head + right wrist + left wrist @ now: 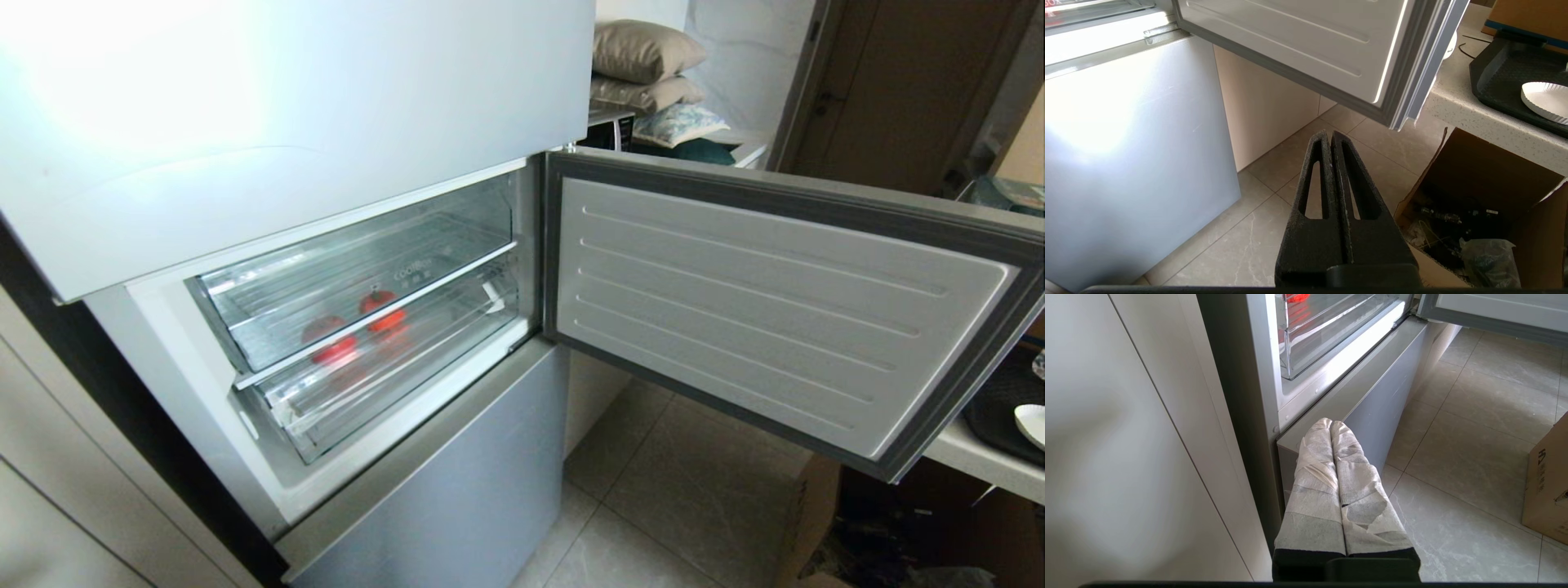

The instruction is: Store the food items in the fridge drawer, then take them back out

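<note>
The fridge's middle compartment stands open. Inside it, the clear fridge drawer (384, 377) sits pushed in under a clear bin (359, 269) with lettering. An orange-red fruit (382, 311) with a green stem shows through the plastic, and a second red fruit sits beside it. A red patch of the fruit (1294, 297) also shows in the left wrist view. My left gripper (1331, 424), its fingers wrapped in white tape, is shut and empty, low by the fridge's lower front corner, below the drawer. My right gripper (1329, 134) is shut and empty over the floor, below the open door. Neither gripper shows in the head view.
The open fridge door (775, 310) swings out to the right at drawer height. A counter (1478, 118) behind it carries a black tray (1498, 77) with a white plate (1545, 100). An open cardboard box (1486, 204) stands on the floor. A pale cabinet wall (1126, 457) flanks the fridge's left.
</note>
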Tool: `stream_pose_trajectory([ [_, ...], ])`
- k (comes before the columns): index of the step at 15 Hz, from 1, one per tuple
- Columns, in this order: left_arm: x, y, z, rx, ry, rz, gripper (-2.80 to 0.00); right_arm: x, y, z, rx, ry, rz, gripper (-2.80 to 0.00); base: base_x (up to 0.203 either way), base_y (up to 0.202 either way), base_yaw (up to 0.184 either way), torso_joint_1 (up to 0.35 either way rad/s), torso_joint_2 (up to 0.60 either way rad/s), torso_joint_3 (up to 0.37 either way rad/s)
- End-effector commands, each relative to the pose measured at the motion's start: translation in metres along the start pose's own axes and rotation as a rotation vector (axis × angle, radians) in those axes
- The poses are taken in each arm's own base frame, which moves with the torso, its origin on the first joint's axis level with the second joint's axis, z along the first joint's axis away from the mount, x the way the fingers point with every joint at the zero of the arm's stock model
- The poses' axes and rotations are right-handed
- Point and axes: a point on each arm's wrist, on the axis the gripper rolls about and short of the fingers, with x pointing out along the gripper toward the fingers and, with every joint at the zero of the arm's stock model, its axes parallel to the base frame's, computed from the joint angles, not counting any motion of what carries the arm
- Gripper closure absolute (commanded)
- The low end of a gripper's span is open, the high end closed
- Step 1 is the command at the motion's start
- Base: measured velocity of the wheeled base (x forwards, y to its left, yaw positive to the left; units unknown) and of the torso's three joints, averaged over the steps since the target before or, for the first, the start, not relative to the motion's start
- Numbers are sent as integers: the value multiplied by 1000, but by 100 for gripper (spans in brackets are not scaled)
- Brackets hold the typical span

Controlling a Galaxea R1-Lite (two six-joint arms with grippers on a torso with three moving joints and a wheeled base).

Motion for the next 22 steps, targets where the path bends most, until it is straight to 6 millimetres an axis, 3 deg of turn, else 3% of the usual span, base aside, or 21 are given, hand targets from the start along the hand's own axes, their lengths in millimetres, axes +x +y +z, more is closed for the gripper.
stream_pose_trajectory([
  [1,0,0,0,0,1,1,0,0,0,0,0,1,1,0,0,0,0,0,0,0],
  [14,0,0,0,0,1,1,0,0,0,0,1,1,-1,0,0,0,0,0,0,0],
  [22,0,0,0,0,1,1,0,0,0,0,3,1,-1,0,0,-7,159,3,2,2],
])
